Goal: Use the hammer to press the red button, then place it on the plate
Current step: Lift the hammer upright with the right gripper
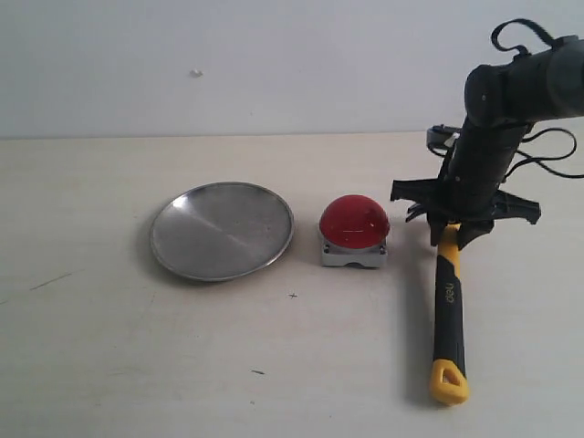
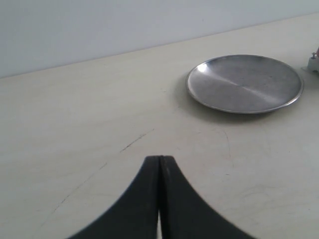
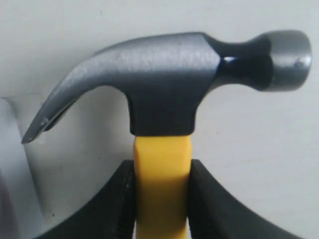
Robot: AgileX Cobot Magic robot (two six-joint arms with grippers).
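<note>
The hammer (image 1: pixel 449 310) lies at the right of the table, its looped yellow end toward the front edge. My right gripper (image 1: pixel 447 228) is shut on the yellow neck just below the dark steel head (image 3: pixel 164 74), with a finger pressed on each side (image 3: pixel 162 169). The red button (image 1: pixel 354 222) sits on its grey-white base just left of the hammer. The steel plate (image 1: pixel 182 224) lies left of the button and holds nothing. My left gripper (image 2: pixel 160 160) is shut on nothing, well above bare table, with the plate (image 2: pixel 245 82) some way beyond it.
The right arm and its cables (image 1: pixel 511 100) rise over the back right of the table. A pale wall (image 1: pixel 274 55) stands behind the table's far edge. A few dark scuff marks (image 1: pixel 258 371) dot the tabletop.
</note>
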